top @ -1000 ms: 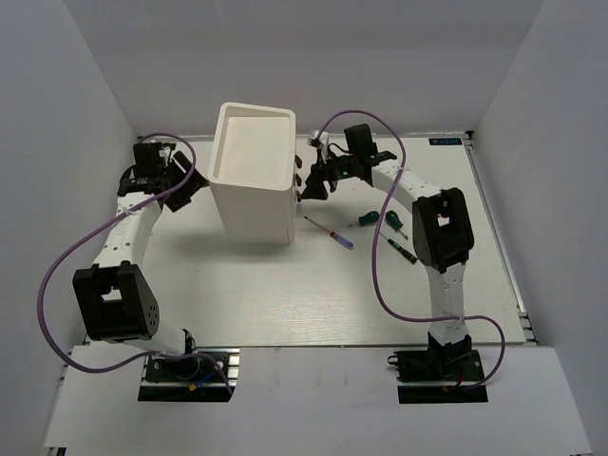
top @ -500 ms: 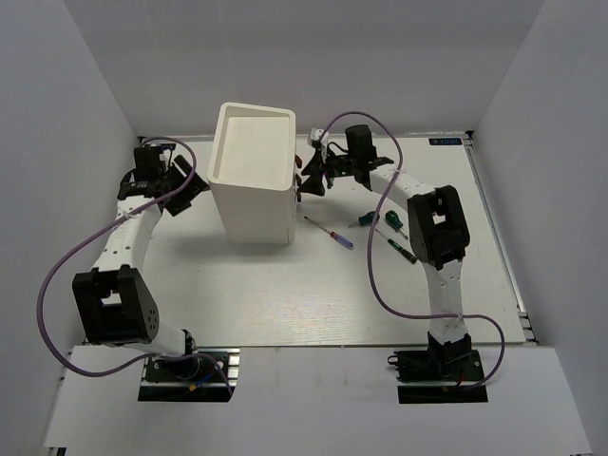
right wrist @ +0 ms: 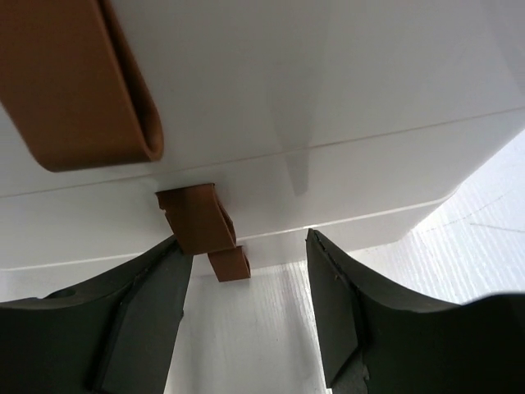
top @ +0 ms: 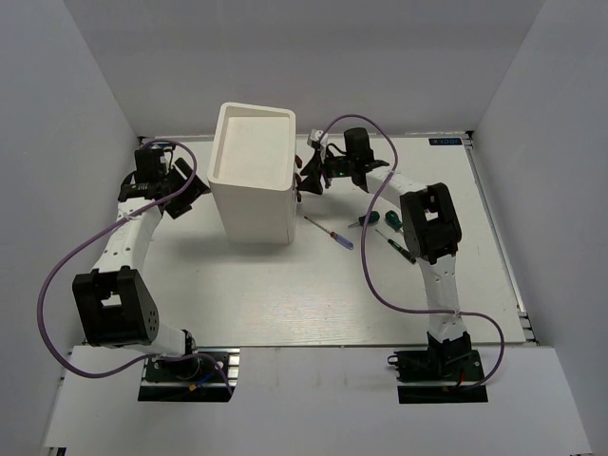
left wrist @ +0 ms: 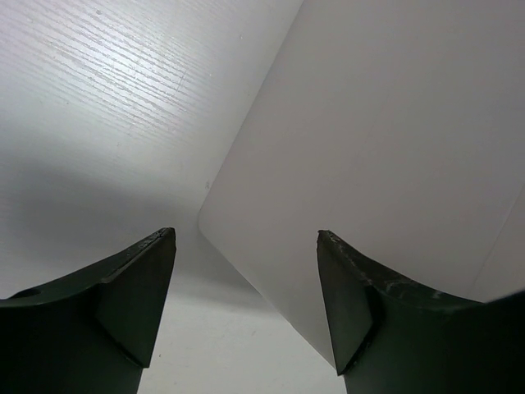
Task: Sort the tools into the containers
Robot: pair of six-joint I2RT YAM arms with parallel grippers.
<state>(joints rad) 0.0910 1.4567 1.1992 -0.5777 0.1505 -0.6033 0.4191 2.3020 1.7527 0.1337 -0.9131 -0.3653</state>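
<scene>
Seen from above, a tall white box [top: 255, 180] stands on the tabletop [top: 285, 294] between 2 robot arms. The left fingers [left wrist: 123, 295] are spread wide, empty, and face a corner of the box. The right fingers [right wrist: 123, 320] are also apart, holding nothing, and frame a small brown knob [right wrist: 197, 217] on the box's side. A thin screwdriver [top: 331, 233] lies loose to the right of the box. The knob sits off-centre, so the right arm should centre on it, close squarely and pull straight.

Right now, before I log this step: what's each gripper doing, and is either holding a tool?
The left gripper: jaws open, empty, at the white box corner.
The right gripper: jaws open, empty, facing the box's brown knobs.
</scene>
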